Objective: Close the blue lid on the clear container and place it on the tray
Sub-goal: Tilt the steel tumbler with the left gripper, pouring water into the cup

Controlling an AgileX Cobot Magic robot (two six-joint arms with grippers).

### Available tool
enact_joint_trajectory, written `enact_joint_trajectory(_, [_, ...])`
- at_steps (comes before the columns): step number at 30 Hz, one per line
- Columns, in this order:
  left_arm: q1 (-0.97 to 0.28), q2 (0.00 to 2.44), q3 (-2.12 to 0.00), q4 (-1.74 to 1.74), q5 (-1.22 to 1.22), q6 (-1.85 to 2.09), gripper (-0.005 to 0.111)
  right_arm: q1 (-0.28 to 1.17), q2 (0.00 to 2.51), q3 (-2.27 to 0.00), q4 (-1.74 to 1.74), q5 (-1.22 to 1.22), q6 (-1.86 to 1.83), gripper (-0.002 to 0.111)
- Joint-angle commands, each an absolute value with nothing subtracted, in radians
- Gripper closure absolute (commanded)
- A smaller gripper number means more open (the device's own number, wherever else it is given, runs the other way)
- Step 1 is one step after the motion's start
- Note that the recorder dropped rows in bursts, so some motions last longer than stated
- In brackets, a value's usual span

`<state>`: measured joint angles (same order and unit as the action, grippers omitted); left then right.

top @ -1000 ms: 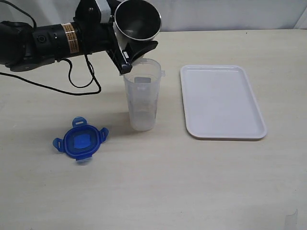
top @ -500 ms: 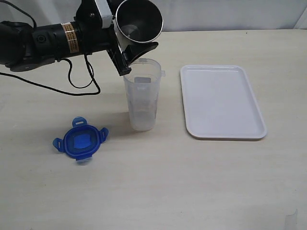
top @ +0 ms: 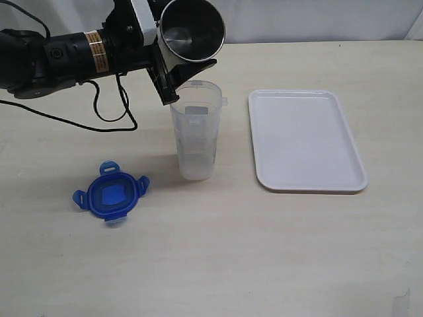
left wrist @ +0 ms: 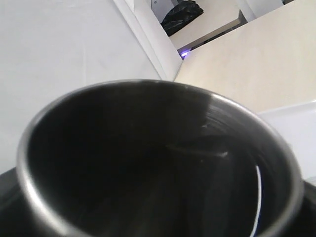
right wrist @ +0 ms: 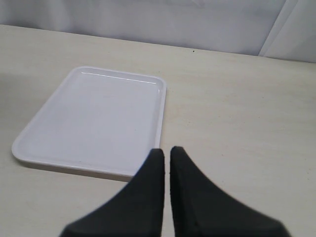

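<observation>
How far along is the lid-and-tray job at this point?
Done: nothing yet. The lid lies on the table, and the container stands open beside the tray. In hand: the left tool holds a steel cup tilted over the container; the right tool is shut, empty. Left: fit the lid, move the container onto the tray.
</observation>
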<state>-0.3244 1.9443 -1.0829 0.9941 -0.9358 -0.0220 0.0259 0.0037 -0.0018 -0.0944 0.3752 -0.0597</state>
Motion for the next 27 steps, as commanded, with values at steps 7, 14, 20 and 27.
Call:
enact_joint_trajectory(7, [-0.326,1.919,-1.101,0.946,-1.007,0.0,0.107,0.024,0.0,0.0,-0.088,0.372,-0.056,0.104])
enact_joint_trajectory(14, [-0.324,1.919,-1.101,0.946,-1.021,0.006,0.107,0.024,0.0,0.0,-0.088,0.372,-0.056,0.104])
enact_joint_trajectory(20, [-0.324,1.919,-1.101,0.946,-1.038,0.006,0.107,0.024,0.0,0.0,-0.088,0.372,-0.056,0.104])
enact_joint_trajectory(27, [-0.324,1.919,-1.101,0.946,-1.038,0.019,0.107,0.024,0.0,0.0,-0.088,0.372,-0.056,0.104])
